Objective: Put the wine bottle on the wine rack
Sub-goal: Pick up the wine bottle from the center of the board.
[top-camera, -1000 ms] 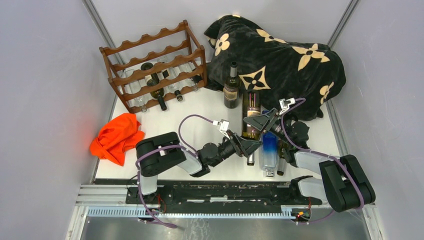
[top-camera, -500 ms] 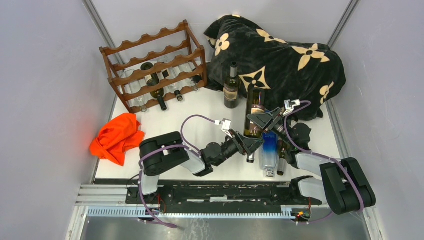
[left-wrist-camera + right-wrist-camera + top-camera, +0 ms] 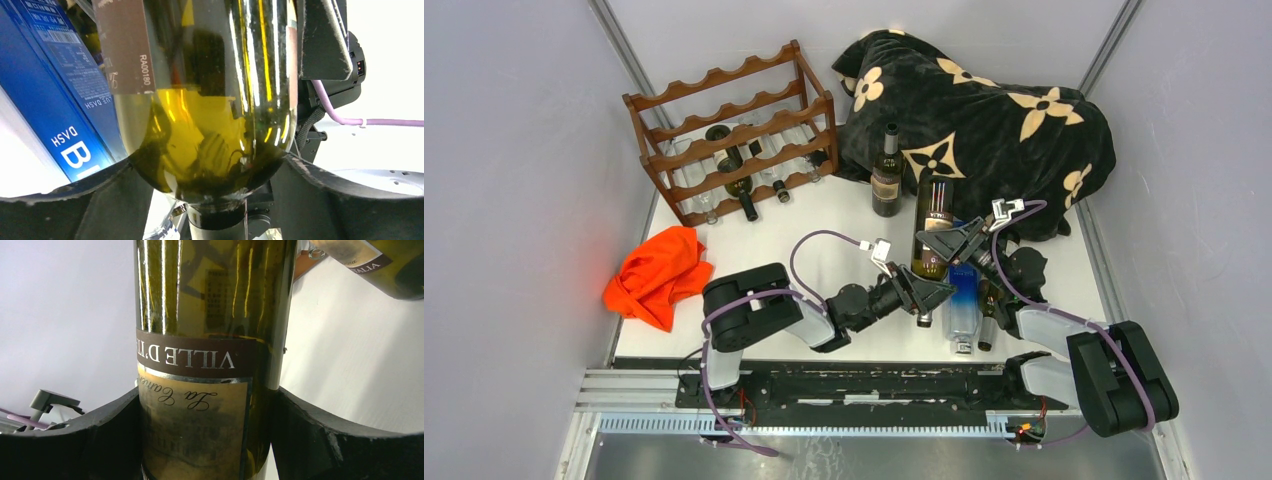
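While left end effector [image 3: 923,291] and right end effector [image 3: 951,243] clamp wine bottle [image 3: 934,203], wine rack [image 3: 729,135] well apart.

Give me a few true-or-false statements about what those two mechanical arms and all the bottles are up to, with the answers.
1. The left gripper and right gripper both clamp the same wine bottle. True.
2. The wine rack holds nothing. False: several bottles lie in its lower tiers.
3. An orange cloth lies on the left side of the table. True.
4. The dark bottle beside the blanket lies on its side. False: it stands upright.
5. The clamped wine bottle sits in the rack. False: it is well to the right of the rack, between the grippers.
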`<action>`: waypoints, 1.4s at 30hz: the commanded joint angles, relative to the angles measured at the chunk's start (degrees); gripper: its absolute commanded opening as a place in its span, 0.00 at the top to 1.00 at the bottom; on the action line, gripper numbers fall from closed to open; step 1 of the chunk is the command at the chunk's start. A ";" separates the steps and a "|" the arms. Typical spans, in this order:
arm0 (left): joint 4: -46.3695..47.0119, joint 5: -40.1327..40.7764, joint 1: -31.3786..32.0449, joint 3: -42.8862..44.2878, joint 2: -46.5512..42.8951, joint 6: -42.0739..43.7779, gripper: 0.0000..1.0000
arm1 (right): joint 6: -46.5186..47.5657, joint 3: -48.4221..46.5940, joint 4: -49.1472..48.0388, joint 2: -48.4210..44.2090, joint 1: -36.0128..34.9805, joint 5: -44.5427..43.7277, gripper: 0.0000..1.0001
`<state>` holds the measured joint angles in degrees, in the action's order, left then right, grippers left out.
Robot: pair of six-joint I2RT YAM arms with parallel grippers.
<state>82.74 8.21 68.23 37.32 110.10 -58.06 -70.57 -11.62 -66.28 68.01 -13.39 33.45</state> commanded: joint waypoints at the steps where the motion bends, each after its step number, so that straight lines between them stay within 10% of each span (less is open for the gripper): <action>1: -0.07 -2.58 -0.21 2.03 -0.04 -2.39 0.09 | 0.52 -1.80 -6.14 -2.00 -0.45 0.04 0.95; 14: -8.81 -1.44 -0.02 2.21 -3.83 4.15 0.05 | 0.08 -2.01 -6.76 -1.05 -0.47 0.88 0.95; 22: -13.07 -0.99 0.12 3.82 -5.63 4.33 0.94 | 0.69 -2.18 -6.19 -0.59 -0.43 0.92 0.95; 27: -13.04 1.09 0.11 1.89 -8.59 6.01 0.98 | 0.23 -2.43 -5.92 -0.33 -0.49 1.53 0.90; 37: -3.16 -0.34 -1.17 -5.16 -11.54 6.44 0.98 | 1.41 -3.65 -5.73 -0.05 -0.45 4.15 0.17; 42: -1.08 -1.19 -1.58 -8.72 -14.30 6.87 0.98 | 8.15 -6.15 2.63 -0.52 -0.39 5.05 0.02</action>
<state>71.55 4.91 67.77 29.98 100.82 -54.30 -67.59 -13.23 -64.84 68.49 -14.09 37.52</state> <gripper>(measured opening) 0.418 0.968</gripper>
